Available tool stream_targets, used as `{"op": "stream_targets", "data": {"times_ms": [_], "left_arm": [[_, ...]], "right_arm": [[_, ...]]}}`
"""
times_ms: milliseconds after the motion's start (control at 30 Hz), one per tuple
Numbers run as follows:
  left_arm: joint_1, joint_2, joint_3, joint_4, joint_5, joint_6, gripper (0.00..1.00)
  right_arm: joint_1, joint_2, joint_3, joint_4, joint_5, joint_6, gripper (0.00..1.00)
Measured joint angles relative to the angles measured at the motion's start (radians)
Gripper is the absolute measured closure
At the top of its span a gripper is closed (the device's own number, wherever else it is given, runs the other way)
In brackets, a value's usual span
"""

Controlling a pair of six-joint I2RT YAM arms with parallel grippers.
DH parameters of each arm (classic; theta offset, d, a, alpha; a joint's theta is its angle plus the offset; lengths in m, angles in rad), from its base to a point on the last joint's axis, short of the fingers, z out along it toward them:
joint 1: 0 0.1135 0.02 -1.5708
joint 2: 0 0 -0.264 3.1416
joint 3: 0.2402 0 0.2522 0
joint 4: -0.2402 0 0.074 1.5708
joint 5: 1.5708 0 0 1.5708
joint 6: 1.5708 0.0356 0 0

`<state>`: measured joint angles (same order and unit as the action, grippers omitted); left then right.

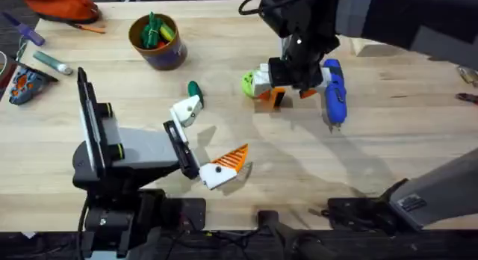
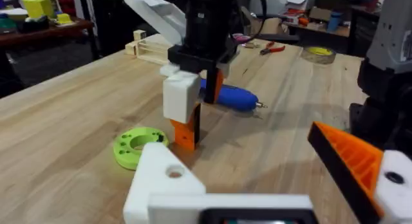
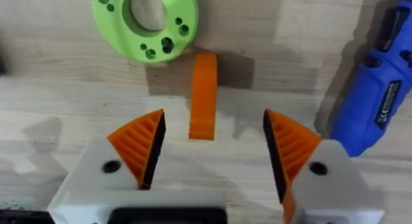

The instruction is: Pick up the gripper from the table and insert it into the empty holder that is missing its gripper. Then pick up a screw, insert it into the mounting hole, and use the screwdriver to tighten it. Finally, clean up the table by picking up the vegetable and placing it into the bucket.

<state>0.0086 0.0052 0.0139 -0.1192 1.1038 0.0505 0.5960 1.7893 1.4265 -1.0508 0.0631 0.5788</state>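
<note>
Small orange block lay on the surface between disc and screwdriver, right hand above it, bucket far left.

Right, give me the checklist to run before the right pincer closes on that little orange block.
1. Right pincer open: ok, its orange ribbed pads stand apart.
2. Small orange block in the gap: ok, between the pads, touching neither.
3. Lime-green round disc free of the block: cannot tell, they sit edge to edge.
4. Blue pen-shaped screwdriver out of the closing path: ok, it lies outside one pad.
5. Plain white holder bracket on the left pincer bare: ok, no pad on it.
6. Pads low enough to grip: cannot tell.
</note>
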Motion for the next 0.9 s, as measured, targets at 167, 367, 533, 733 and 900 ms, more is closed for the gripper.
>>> {"op": "stream_targets", "data": {"times_ms": [167, 367, 533, 733, 900], "left_arm": [[0.000, 0.000, 0.000, 0.000, 0.000, 0.000, 0.015], [0.000, 0.000, 0.000, 0.000, 0.000, 0.000, 0.015], [0.000, 0.000, 0.000, 0.000, 0.000, 0.000, 0.015], [0.000, 0.000, 0.000, 0.000, 0.000, 0.000, 0.015], [0.000, 0.000, 0.000, 0.000, 0.000, -0.002, 0.014]], "right_arm": [[0.001, 0.000, 0.000, 0.015, 0.000, 0.020, 0.212], [0.002, 0.000, 0.000, 0.026, 0.001, 0.024, 0.310], [0.003, 0.000, 0.000, 0.038, 0.002, 0.028, 0.341], [0.003, 0.008, 0.003, 0.038, 0.003, 0.028, 0.379], [0.003, 0.022, 0.003, 0.050, 0.003, 0.028, 0.446]]}}
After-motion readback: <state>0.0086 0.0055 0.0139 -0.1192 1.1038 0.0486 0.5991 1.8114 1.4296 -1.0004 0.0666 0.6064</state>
